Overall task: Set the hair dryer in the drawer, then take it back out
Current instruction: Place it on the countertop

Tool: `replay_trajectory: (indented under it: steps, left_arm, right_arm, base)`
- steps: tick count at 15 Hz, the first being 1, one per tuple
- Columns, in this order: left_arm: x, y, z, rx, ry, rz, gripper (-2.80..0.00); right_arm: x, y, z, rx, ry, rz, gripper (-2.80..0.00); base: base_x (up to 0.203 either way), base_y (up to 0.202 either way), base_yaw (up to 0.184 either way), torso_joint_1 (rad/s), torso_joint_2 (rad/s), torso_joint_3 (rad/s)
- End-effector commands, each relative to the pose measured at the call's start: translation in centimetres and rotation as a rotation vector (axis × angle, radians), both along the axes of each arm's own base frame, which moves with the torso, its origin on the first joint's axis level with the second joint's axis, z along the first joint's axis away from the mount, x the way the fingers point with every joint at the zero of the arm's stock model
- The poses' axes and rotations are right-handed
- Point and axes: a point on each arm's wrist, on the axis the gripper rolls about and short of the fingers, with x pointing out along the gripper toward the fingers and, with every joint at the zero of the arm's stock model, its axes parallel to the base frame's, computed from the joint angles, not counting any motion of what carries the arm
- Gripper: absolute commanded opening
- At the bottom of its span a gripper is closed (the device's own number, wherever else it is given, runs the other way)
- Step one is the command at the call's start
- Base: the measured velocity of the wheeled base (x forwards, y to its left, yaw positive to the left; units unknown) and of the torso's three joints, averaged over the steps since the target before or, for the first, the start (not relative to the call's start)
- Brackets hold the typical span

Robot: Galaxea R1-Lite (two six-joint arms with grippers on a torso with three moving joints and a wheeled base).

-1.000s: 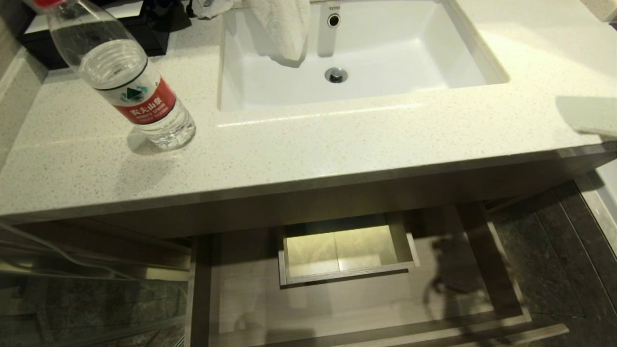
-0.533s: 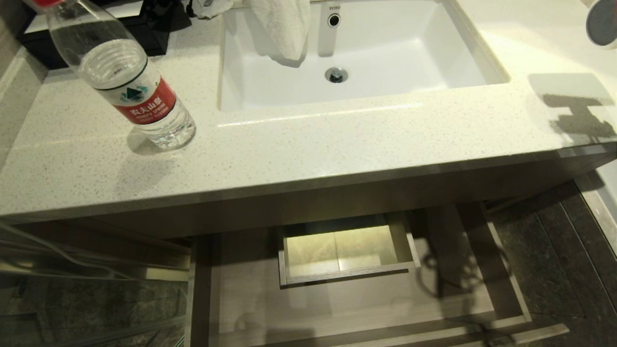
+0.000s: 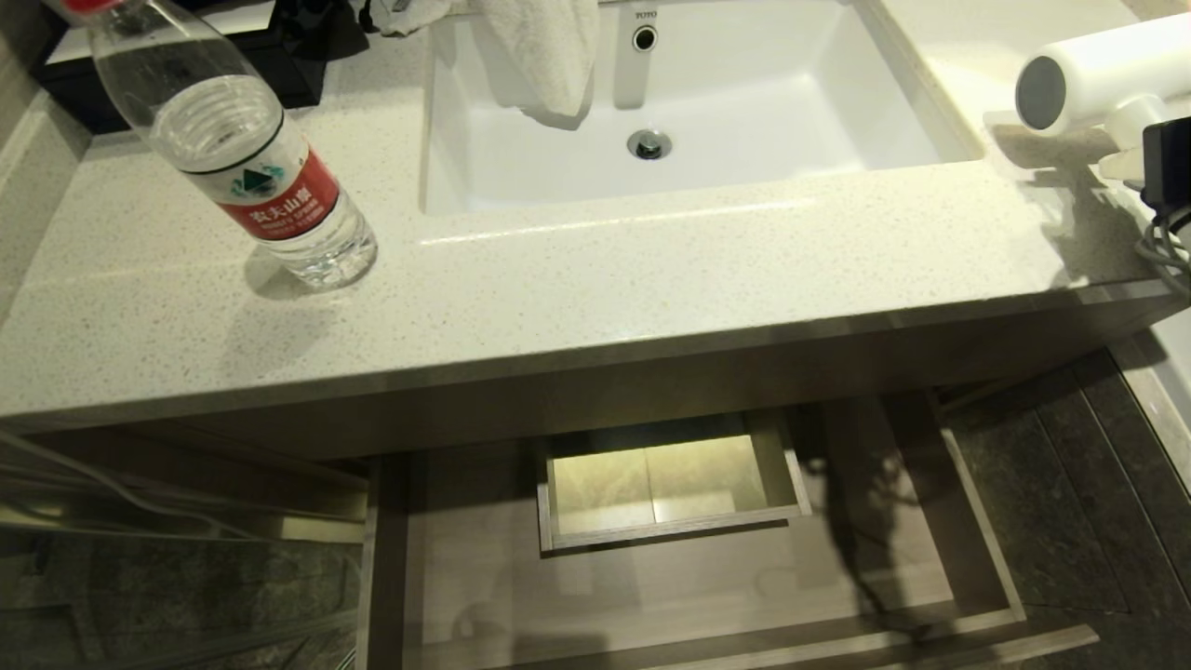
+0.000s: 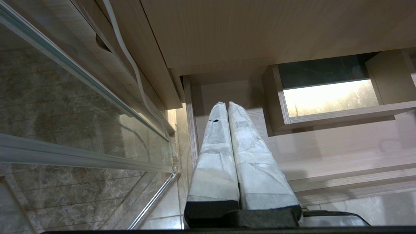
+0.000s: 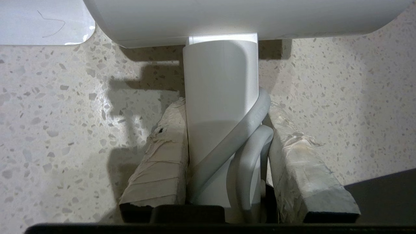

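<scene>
Gripping the hair dryer [image 3: 1084, 79] by its handle, the right hand [image 5: 227, 130] holds it above the surface's [image 3: 577, 279] right edge — fingers [image 5: 162, 162] clamped on either side of the handle, cord trapped against one of them. Its barrel lies level, crossways to the handle, with the dark round end face turned toward the sink [image 3: 707, 102]. The open drawer [image 3: 968, 521] sits lower and toward the robot, below the surface's front edge, but the dryer is being set down on the surface. The left hand [image 4: 227, 107] hangs pressed together beside the drawer's left side, holding nothing — yet the right hand already has the load.
</scene>
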Motion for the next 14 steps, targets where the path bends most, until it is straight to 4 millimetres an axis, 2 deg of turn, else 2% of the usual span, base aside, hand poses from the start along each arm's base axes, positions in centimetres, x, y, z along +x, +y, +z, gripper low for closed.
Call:
replay_trajectory:
  steps: [1,6,14]
  left_arm:
    - [0.0,0.0,0.0,0.000,0.003,0.000,-2.80]
    - [0.0,0.0,0.0,0.000,0.000,0.000,-2.80]
    - [0.0,0.0,0.0,0.000,0.001,0.000,-2.80]
  right_arm:
    - [2.8,-0.1,-0.6,-0.002,0.017,-0.002,-2.80]
    - [4.4,-0.2,-0.1,-0.006,-0.023,-0.002,-2.80]
    - [4.4,-0.2,0.0,-0.014,-0.032,-0.007,-2.80]
  base:
    - [0.000,0.000,0.000,0.000,0.00,0.000]
    - [0.000,0.000,0.000,0.000,0.00,0.000]
    - [0.000,0.000,0.000,0.000,0.00,0.000]
